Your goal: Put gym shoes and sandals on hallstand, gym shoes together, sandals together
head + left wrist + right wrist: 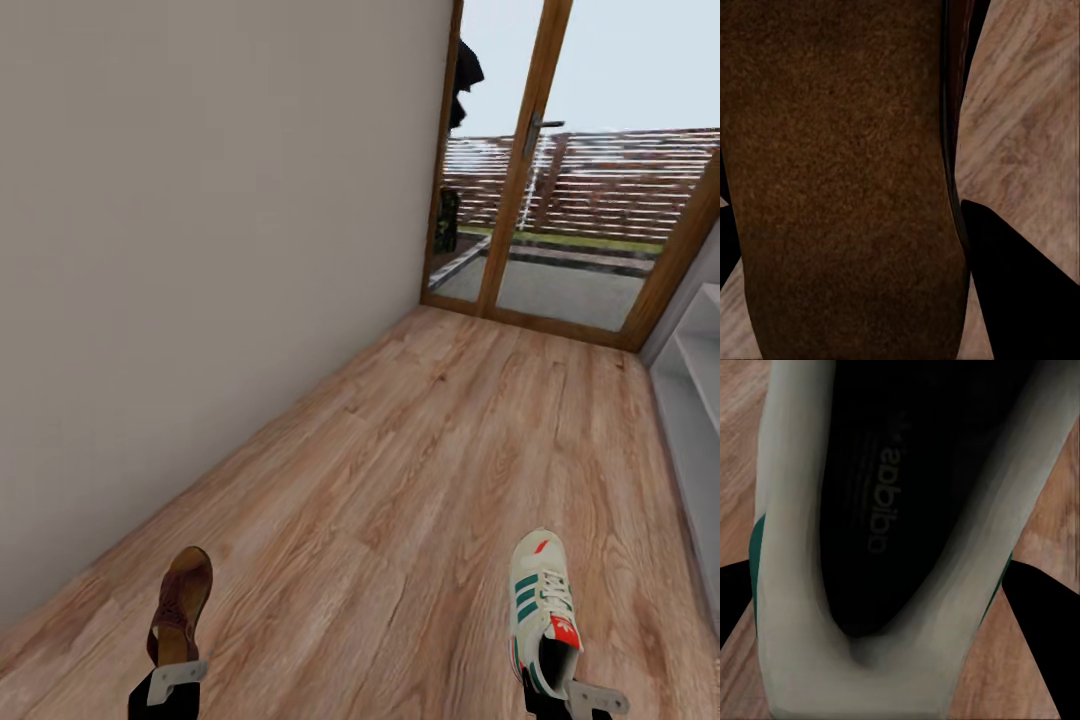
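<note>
left gripper [178, 672] clamped on brown sandal [181, 602], lower left | right gripper [585, 697] clamped on white gym shoe [541, 610], lower right | both above wood floor [400, 480]

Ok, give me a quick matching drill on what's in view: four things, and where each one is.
Things:
1. sandal
2. gym shoe
3. glass door
4. rack

Places:
A. far end of the corridor
B. along the right edge of the head view
C. at the left end effector
D. at the right end effector

Pairs: 1-C, 2-D, 3-A, 4-B
</note>
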Motion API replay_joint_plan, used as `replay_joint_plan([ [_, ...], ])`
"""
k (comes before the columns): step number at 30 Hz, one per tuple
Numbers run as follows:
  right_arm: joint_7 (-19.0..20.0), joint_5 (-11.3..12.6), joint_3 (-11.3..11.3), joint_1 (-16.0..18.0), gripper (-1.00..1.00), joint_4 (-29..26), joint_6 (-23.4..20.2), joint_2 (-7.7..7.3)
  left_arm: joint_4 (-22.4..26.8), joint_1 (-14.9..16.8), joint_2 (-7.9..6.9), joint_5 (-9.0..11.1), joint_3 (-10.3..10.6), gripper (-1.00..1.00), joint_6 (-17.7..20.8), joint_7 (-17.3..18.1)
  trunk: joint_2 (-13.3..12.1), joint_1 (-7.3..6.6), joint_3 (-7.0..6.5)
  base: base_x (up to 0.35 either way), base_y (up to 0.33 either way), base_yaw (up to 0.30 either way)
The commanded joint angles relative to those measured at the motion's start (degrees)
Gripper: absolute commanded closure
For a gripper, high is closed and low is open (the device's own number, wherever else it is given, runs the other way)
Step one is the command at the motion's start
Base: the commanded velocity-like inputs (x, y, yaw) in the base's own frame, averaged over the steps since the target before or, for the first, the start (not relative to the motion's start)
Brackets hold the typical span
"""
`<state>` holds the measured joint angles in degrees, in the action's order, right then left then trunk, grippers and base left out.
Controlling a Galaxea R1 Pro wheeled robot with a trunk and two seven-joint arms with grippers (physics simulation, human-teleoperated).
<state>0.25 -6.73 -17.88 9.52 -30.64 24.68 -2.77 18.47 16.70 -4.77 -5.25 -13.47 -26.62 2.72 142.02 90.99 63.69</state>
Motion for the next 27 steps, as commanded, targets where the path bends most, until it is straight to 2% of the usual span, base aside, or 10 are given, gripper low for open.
replay_joint_plan([
  [1, 0.10, -0.57, -0.31, 0.06, 1.00, 0.05, 0.20, 0.04, -0.01, 0.02, 0.03, -0.64, -0.51, 1.00, -0.18, 0.27, 0.01, 0.02, 0.04, 0.338, 0.000, -0.266],
  [27, 0.10, -0.57, -0.31, 0.06, 1.00, 0.05, 0.20, 0.04, -0.07, 0.05, 0.03, -0.58, -0.51, 1.00, -0.18, 0.30, 0.01, 0.02, 0.04, 0.338, 0.000, -0.266],
])
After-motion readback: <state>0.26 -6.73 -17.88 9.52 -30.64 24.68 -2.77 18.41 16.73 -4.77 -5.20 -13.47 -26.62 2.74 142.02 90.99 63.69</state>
